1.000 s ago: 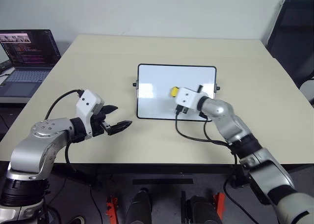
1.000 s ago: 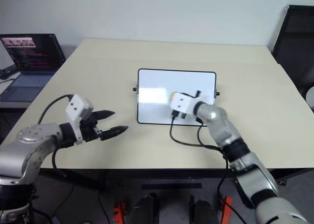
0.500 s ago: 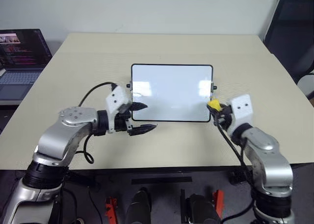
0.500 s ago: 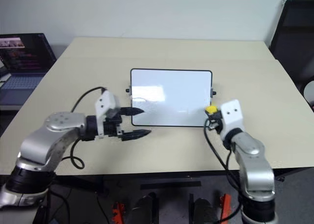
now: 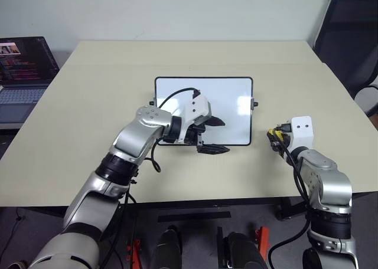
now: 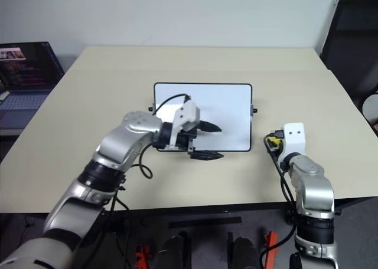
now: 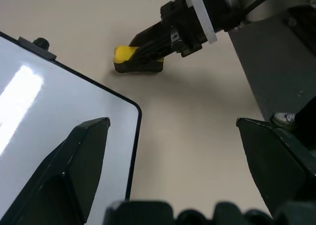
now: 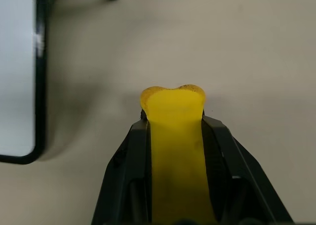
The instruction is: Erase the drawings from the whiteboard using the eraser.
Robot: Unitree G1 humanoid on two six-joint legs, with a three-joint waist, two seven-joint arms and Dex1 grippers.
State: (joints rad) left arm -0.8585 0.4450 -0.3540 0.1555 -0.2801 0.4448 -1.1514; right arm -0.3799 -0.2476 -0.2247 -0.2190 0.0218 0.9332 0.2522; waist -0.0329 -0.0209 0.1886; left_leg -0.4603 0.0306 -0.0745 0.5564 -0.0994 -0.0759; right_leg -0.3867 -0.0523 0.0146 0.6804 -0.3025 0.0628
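The whiteboard (image 5: 230, 104) lies flat in the middle of the beige table. No drawings are left to see: the board's bare surface looks plain white, and my left arm covers part of it. My left gripper (image 5: 215, 135) hovers open over the board's near edge, pointing right, with nothing between its fingers. Right of the board, my right gripper (image 5: 273, 135) is shut on the yellow eraser (image 8: 174, 131). In the left wrist view the eraser (image 7: 125, 56) sits low on the table, just past the board's corner (image 7: 129, 117).
An open laptop (image 5: 22, 68) stands on a separate desk at the far left. A black chair (image 5: 348, 39) is at the back right. A cable loops from my left wrist over the board. Bare table (image 5: 177, 56) lies all around the board.
My left gripper has swung right, from the table left of the board to over its near edge. My right gripper has carried the eraser off the board to the table on its right.
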